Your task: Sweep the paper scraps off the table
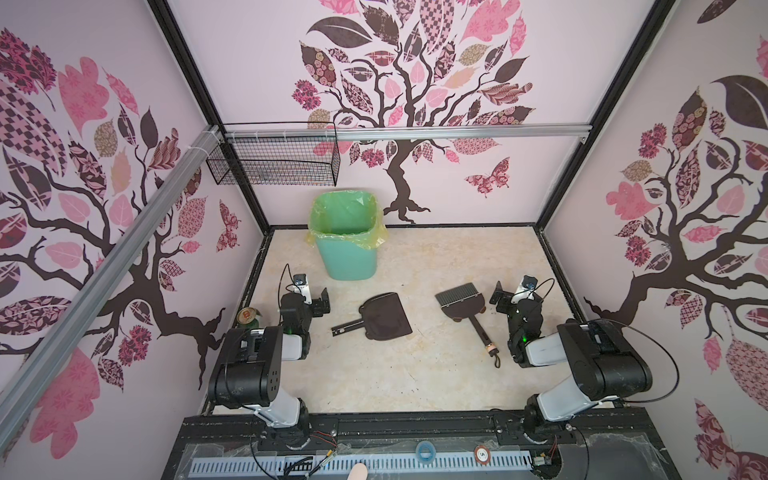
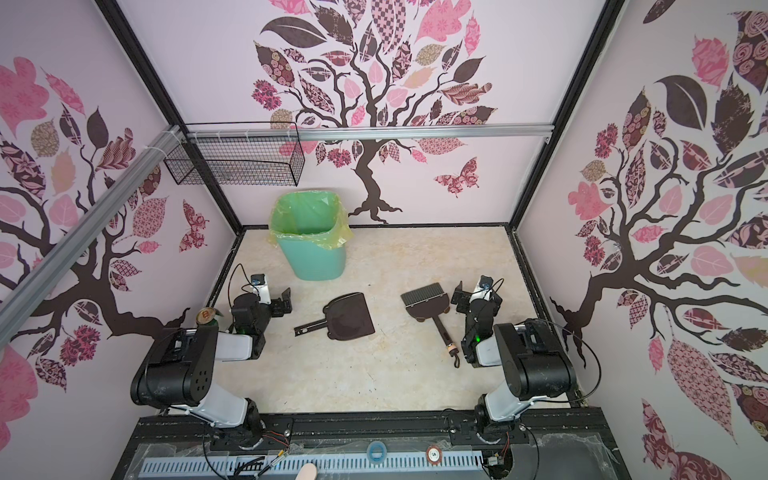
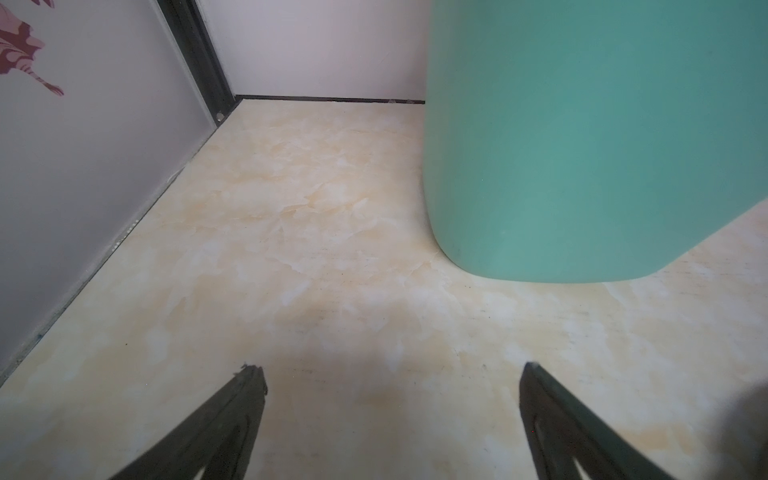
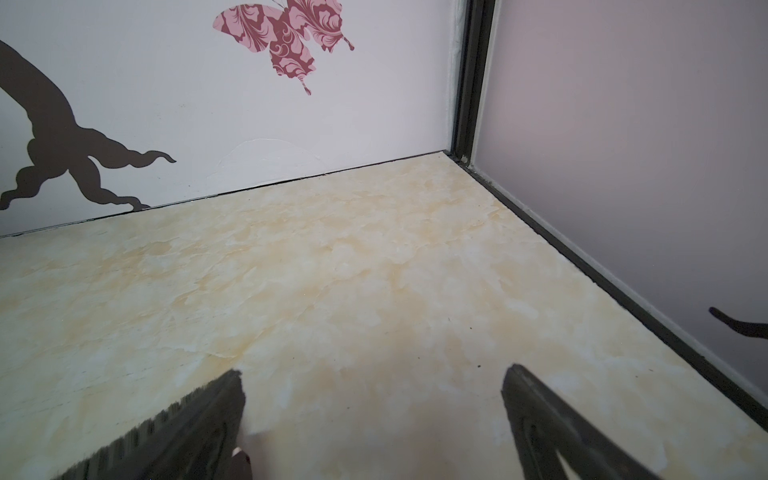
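1. Up in both top views, no paper scraps are spotted anywhere on the table (image 1: 415, 374). The dustpan (image 1: 384, 318) is laid just inboard of the left gripper (image 1: 325, 300), handle toward that arm. The brush (image 1: 461, 301) is laid just beside the right gripper (image 1: 498, 296), handle toward the near edge. Both jaw pairs are spread, nothing held.
2. Left wrist: bare table is seen between the spread fingers, and the bin (image 3: 582, 145) is parked close ahead.
3. Right wrist: jaws are spread, and open room is left out to the far corner.

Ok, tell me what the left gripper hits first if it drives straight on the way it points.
Nothing close: the left gripper, open, faces bare table up to the back wall. The green bin stands just beside that line, so the gripper could graze it; depth is unclear.
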`<act>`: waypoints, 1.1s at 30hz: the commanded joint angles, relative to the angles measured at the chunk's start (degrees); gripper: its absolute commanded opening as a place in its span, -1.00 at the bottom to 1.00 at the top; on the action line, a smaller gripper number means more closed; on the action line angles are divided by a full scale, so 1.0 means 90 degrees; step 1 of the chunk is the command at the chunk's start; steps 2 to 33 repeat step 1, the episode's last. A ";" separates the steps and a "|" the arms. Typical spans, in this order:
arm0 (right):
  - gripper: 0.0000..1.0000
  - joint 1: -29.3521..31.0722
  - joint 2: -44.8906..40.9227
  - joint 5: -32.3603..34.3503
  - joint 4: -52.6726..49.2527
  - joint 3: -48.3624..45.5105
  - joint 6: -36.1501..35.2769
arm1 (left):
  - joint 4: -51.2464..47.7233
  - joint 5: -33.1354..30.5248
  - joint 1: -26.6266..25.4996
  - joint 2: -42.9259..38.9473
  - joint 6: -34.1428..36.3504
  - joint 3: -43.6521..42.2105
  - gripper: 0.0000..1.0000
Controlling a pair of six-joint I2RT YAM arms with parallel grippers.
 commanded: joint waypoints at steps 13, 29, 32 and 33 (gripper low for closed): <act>1.00 0.0030 -0.0016 -0.0020 -0.0100 0.0054 -0.0064 | 0.0068 -0.0225 -0.0087 -0.0082 -0.0056 0.0131 0.95; 1.00 0.0030 -0.0016 -0.0020 -0.0100 0.0054 -0.0064 | 0.0068 -0.0225 -0.0087 -0.0082 -0.0056 0.0131 0.95; 1.00 0.0030 -0.0016 -0.0020 -0.0100 0.0054 -0.0064 | 0.0068 -0.0225 -0.0087 -0.0082 -0.0056 0.0131 0.95; 1.00 0.0030 -0.0016 -0.0020 -0.0100 0.0054 -0.0064 | 0.0068 -0.0225 -0.0087 -0.0082 -0.0056 0.0131 0.95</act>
